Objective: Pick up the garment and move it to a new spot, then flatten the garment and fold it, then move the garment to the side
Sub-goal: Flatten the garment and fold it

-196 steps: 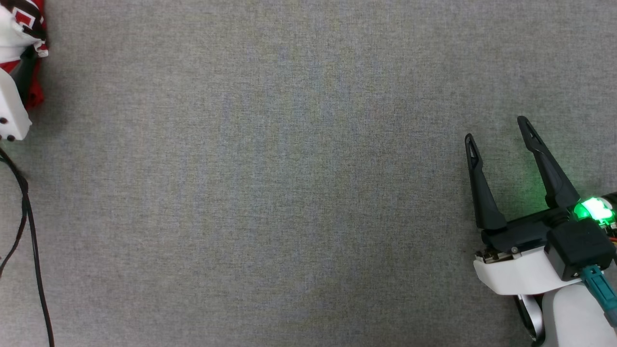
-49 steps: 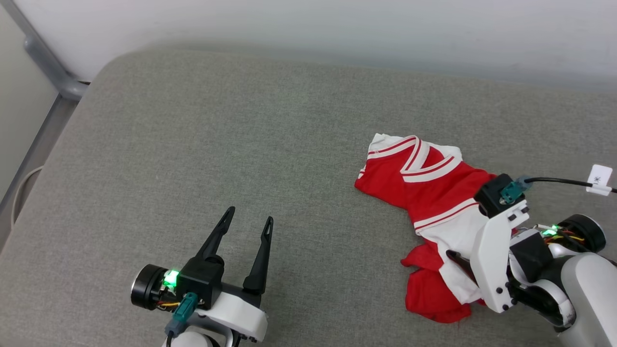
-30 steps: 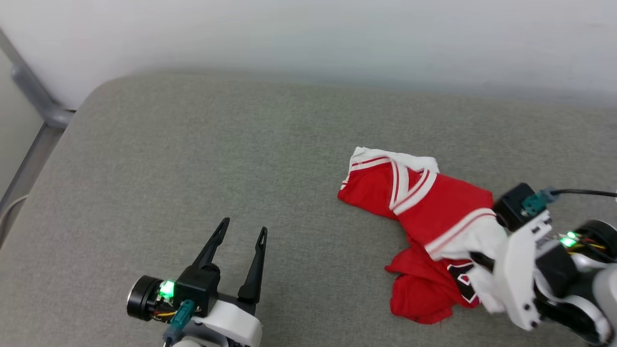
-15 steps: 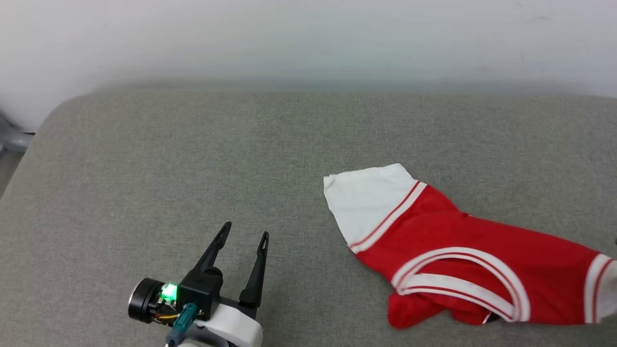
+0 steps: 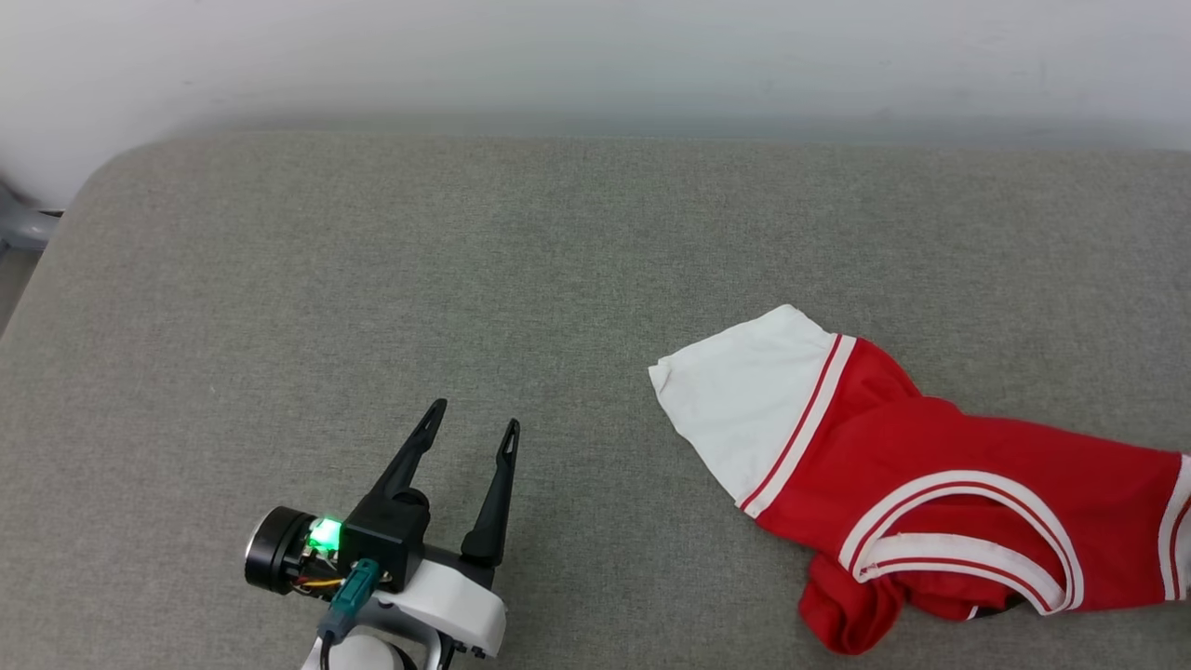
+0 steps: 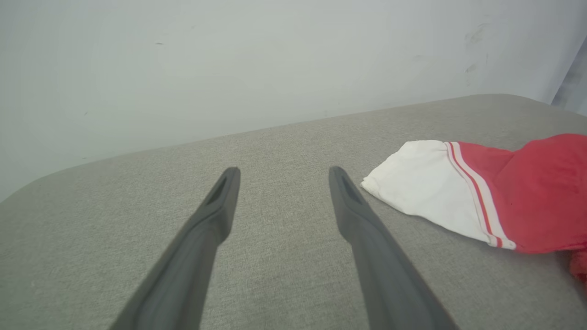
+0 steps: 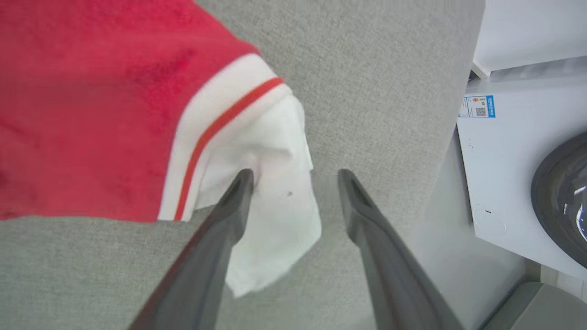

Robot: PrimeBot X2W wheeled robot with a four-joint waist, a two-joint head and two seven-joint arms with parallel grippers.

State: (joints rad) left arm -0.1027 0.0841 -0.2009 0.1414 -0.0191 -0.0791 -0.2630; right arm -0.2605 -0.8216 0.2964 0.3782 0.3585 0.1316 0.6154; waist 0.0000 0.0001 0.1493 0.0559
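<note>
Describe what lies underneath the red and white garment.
The grey fabric surface shows around the garment, which lies on it. Anything beneath its bunched lower folds is covered and cannot be seen.

I read the garment [image 5: 930, 447] as red, its sleeves white, bordered by thin red-and-white stripes; the neckline carries white bands. The surface [image 5: 372, 279] is speckled grey. The left claw [image 5: 475, 416] and right claw [image 7: 296, 174] are black; the left wrist's light [image 5: 325, 534] glows green.
</note>
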